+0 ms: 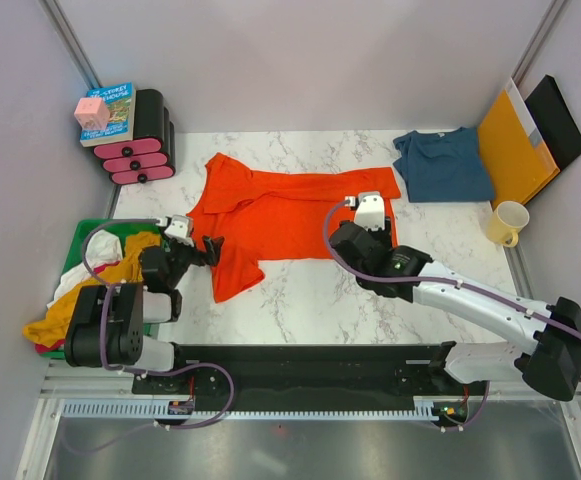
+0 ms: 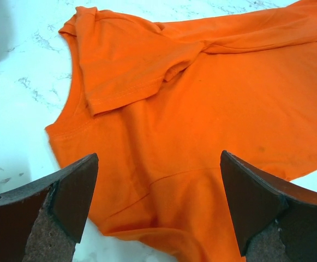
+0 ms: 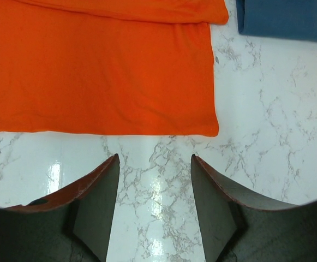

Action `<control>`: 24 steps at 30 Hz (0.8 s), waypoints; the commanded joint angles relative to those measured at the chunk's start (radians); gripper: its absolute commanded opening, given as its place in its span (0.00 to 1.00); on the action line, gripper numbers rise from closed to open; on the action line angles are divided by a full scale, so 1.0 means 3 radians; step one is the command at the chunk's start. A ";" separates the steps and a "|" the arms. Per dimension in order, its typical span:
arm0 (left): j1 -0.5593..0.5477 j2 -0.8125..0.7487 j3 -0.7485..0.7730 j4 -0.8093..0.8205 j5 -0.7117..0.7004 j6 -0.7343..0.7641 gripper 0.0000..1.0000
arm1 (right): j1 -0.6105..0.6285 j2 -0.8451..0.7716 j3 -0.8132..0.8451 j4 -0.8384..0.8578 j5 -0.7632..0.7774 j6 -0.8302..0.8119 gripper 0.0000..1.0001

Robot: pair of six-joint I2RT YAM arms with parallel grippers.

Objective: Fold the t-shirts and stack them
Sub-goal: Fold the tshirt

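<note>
The orange-red t-shirt (image 1: 280, 215) lies spread on the marble table, one sleeve folded over its body (image 2: 131, 65). The dark teal-blue t-shirt (image 1: 445, 165) lies at the back right, and its edge shows in the right wrist view (image 3: 289, 19). My left gripper (image 1: 213, 250) is open wide just above the orange shirt's near left part (image 2: 158, 185), holding nothing. My right gripper (image 1: 368, 222) is open and empty over bare marble (image 3: 154, 164), just short of the orange shirt's near edge (image 3: 103, 82), close to its right corner.
A yellow mug (image 1: 508, 222) stands at the right edge. An orange-yellow envelope (image 1: 515, 145) and a black board (image 1: 560, 120) lean at the back right. A green bin (image 1: 82, 240) with mustard and white garments sits at the left. Black-and-pink holders (image 1: 140, 140) with a book stand back left.
</note>
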 commanded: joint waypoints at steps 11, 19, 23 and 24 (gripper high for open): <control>-0.1302 -0.1092 0.2210 -0.4822 -0.2120 -0.1028 1.00 | -0.0006 -0.0242 -0.0290 0.0053 0.0168 0.0119 0.63; -0.1270 -0.2130 0.1715 -0.5300 -0.1808 -0.3101 1.00 | -0.0001 -0.0252 -0.0218 0.0094 0.0127 0.0093 0.63; -0.1511 -0.1427 0.2194 -0.6604 -0.2491 -0.3415 1.00 | -0.0011 -0.0252 -0.0229 0.0120 0.0147 0.0057 0.64; -0.1517 -0.1182 0.2170 -0.6658 -0.2406 -0.3452 0.98 | -0.0006 -0.0247 -0.0234 0.0120 0.0132 0.0083 0.64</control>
